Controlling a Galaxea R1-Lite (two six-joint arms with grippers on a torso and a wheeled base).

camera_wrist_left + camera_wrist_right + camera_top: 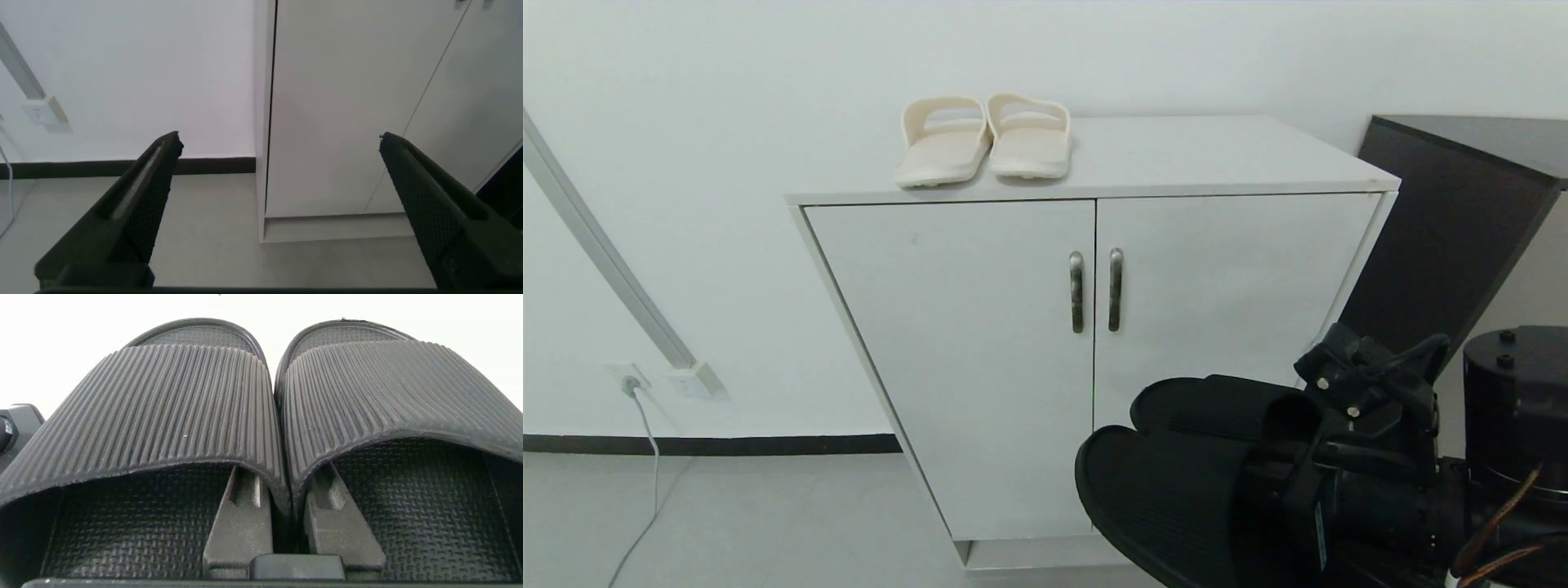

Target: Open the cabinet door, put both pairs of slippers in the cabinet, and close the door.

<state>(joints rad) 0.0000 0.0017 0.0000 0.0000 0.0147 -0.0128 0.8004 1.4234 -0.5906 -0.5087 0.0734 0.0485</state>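
Note:
A white cabinet [1217,159] stands against the wall with both doors shut; their two metal handles [1076,291] [1116,289] meet at the middle. On its top, toward the left, lies a pair of cream slippers [984,140]. Low in front of the right door, my right gripper [1327,445] is shut on a pair of black slippers [1176,474]. In the right wrist view its fingers [241,527] reach under the ribbed straps of the black slippers [270,416] and pinch their inner sides together. My left gripper [278,143] is open and empty, facing the cabinet's [351,122] lower left corner.
A dark box-like unit [1462,229] stands right of the cabinet. On the left wall are a slanted conduit and an outlet [629,380] with a cable running down to the grey floor [727,523], which is open to the left of the cabinet.

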